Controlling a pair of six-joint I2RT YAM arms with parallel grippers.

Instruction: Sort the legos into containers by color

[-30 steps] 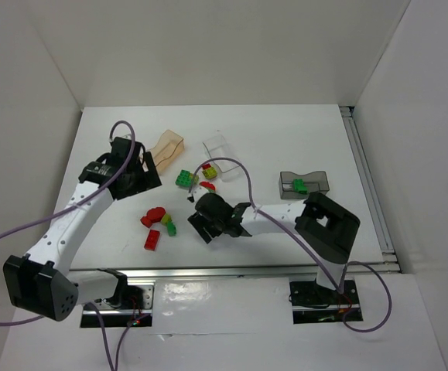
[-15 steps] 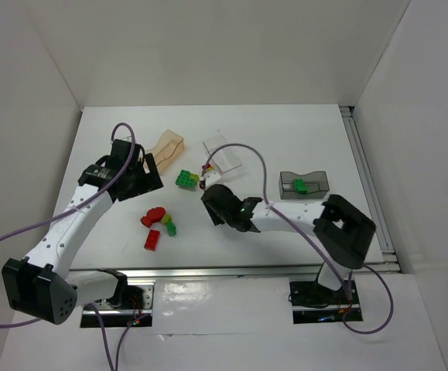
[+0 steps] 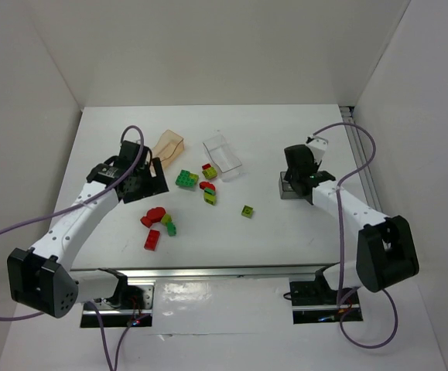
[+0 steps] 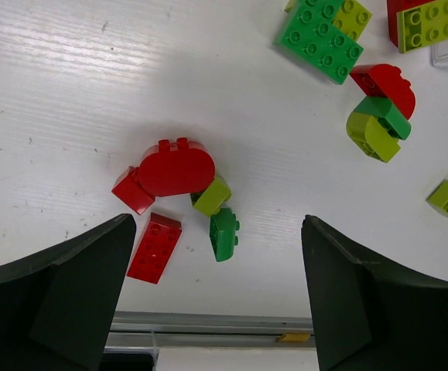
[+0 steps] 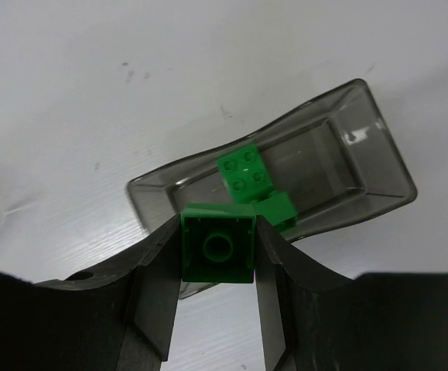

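White walls close in a white tabletop (image 3: pixel 285 139). In the top view the orange-tinted tub (image 3: pixel 169 144) and the clear tub (image 3: pixel 222 154) lie side by side at the far middle. The dark grey tub (image 3: pixel 283 188) sits well to their right, mostly covered by the right gripper (image 3: pixel 299 176) above it. The left gripper (image 3: pixel 148 184) hangs near the orange-tinted tub. Loose legos lie between the arms: a wide dark green plate (image 3: pixel 185 179), a lone yellow-green cube (image 3: pixel 247 211) and a red cluster (image 3: pixel 154 216).

The left wrist view shows what the top view cannot: the left gripper's fingers (image 4: pixel 76 294) are spread wide with nothing between them. Under the gap lie a red domed brick (image 4: pixel 176 166), a flat red brick (image 4: pixel 155 247) and a small green curved brick (image 4: pixel 224 233).

Only the right wrist view shows the dark grey tub's inside. Two dark green bricks lie there, a square one (image 5: pixel 244 174) and a partly hidden one (image 5: pixel 276 209) touching it. The right gripper's jaws are clamped on a third dark green brick (image 5: pixel 217 251), held over the tub's near wall.
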